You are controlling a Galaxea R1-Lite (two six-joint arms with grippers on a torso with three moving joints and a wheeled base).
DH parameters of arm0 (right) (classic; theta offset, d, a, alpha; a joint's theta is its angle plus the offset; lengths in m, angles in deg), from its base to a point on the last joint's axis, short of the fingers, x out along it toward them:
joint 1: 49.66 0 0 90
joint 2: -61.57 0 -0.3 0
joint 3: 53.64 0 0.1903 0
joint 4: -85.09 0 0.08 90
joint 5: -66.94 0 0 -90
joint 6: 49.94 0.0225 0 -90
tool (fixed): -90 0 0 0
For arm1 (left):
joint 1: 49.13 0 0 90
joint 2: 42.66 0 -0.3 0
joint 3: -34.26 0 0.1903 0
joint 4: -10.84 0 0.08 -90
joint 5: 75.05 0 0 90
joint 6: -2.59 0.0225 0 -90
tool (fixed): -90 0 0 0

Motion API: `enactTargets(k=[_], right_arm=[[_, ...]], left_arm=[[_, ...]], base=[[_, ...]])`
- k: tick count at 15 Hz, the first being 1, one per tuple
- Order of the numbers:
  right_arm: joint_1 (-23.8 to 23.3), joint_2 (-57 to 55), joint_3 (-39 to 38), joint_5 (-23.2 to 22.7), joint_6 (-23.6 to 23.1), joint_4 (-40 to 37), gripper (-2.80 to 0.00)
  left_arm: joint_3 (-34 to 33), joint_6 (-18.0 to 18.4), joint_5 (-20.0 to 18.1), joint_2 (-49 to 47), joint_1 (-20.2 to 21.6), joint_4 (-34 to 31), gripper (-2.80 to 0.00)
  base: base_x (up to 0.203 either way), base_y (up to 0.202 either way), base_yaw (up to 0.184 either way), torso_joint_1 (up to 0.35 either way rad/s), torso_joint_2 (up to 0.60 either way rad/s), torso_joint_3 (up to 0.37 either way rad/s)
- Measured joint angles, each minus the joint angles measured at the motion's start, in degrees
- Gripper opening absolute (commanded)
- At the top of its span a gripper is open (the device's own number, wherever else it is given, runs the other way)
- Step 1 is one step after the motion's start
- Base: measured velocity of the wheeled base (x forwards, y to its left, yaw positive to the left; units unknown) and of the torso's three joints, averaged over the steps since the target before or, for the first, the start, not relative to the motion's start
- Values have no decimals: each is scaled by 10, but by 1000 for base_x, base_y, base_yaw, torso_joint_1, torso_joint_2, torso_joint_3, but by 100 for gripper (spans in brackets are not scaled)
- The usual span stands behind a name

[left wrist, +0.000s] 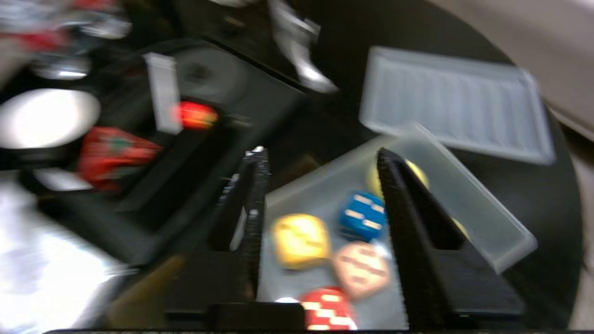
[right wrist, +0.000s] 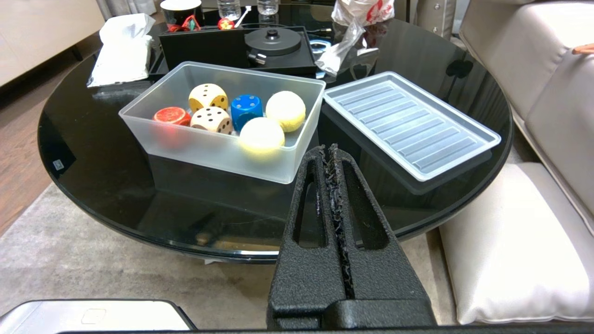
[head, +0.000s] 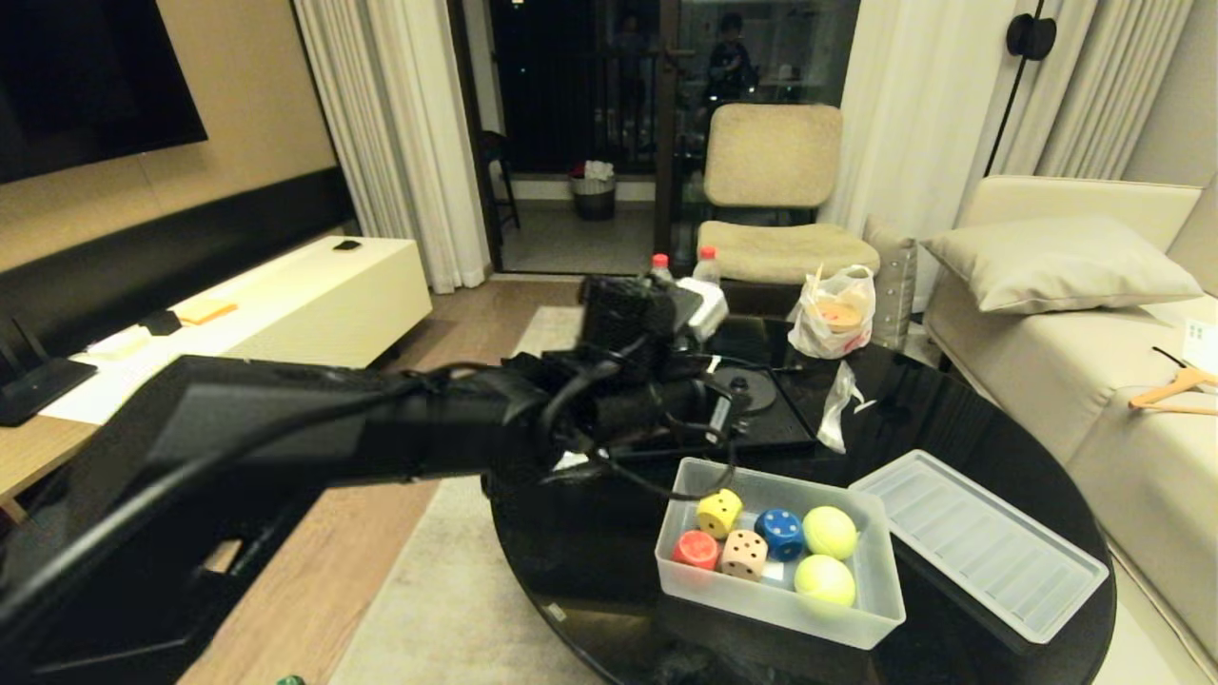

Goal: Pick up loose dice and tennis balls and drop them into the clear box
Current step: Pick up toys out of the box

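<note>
From the head, the translucent clear box [head: 780,590] on the glossy round black counter [head: 590,571] holds yellow, red, tan and blue dice [head: 720,513] and two fuzzy tennis balls [head: 829,532], its ribbed lid [head: 980,542] alongside. The left wrist alone shows the left claw [left wrist: 320,162] parted and empty above the box. The right wrist shows the right claw [right wrist: 332,149] pressed closed off the counter's edge.

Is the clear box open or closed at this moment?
Open. The clear box has no cover on; its lid lies flat on the table beside it.
</note>
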Motion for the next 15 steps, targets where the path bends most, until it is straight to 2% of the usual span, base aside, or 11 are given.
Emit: enactTargets(k=[3, 7, 10, 12, 15], right_arm=[[0, 0, 0, 0, 0, 0, -280], [0, 0, 0, 0, 0, 0, -280], [0, 0, 0, 0, 1, 0, -280], [0, 0, 0, 0, 1, 0, -280], [0, 0, 0, 0, 1, 0, -280]], left_arm=[[-43, -6, 1, 71, 67, -7, -280], [-179, -12, -1, 191, 155, -2, -280], [-320, -14, -3, 294, 213, 26, -280], [-438, -16, -4, 369, 246, 64, -280], [-616, -38, -5, 483, 289, 112, -280]], base=[[0, 0, 0, 0, 0, 0], [0, 0, 0, 0, 0, 0], [0, 0, 0, 0, 0, 0], [0, 0, 0, 0, 0, 0], [0, 0, 0, 0, 0, 0]])
